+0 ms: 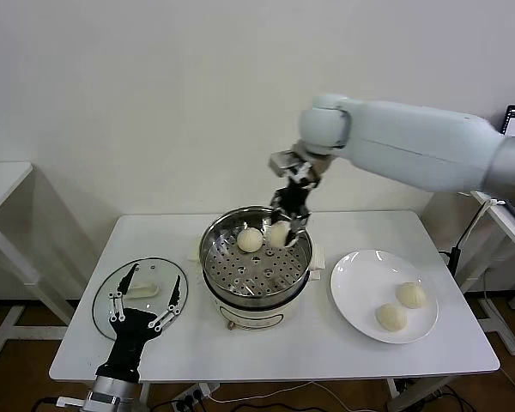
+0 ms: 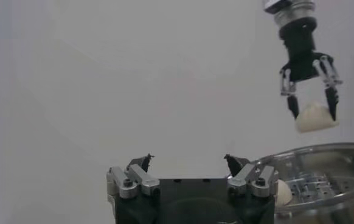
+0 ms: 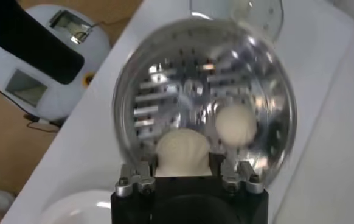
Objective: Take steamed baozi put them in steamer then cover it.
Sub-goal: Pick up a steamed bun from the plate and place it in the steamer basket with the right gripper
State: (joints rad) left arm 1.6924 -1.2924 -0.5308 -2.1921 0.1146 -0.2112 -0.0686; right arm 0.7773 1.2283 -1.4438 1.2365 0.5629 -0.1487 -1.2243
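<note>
The shiny steamer (image 1: 256,266) stands mid-table with its perforated tray showing. One baozi (image 1: 250,239) lies inside it at the back. My right gripper (image 1: 285,230) is shut on a second baozi (image 1: 279,233) and holds it over the steamer's back rim; the right wrist view shows this baozi (image 3: 182,152) between the jaws above the tray, beside the lying one (image 3: 236,123). Two more baozi (image 1: 410,294) (image 1: 390,317) sit on the white plate (image 1: 360,279). The glass cover (image 1: 112,296) lies flat at the left. My left gripper (image 1: 146,296) hovers open over the cover.
The table's front edge runs close below the cover and plate. A power strip and cables lie on the floor under the front edge. A second white table stands at the far left, and another at the far right.
</note>
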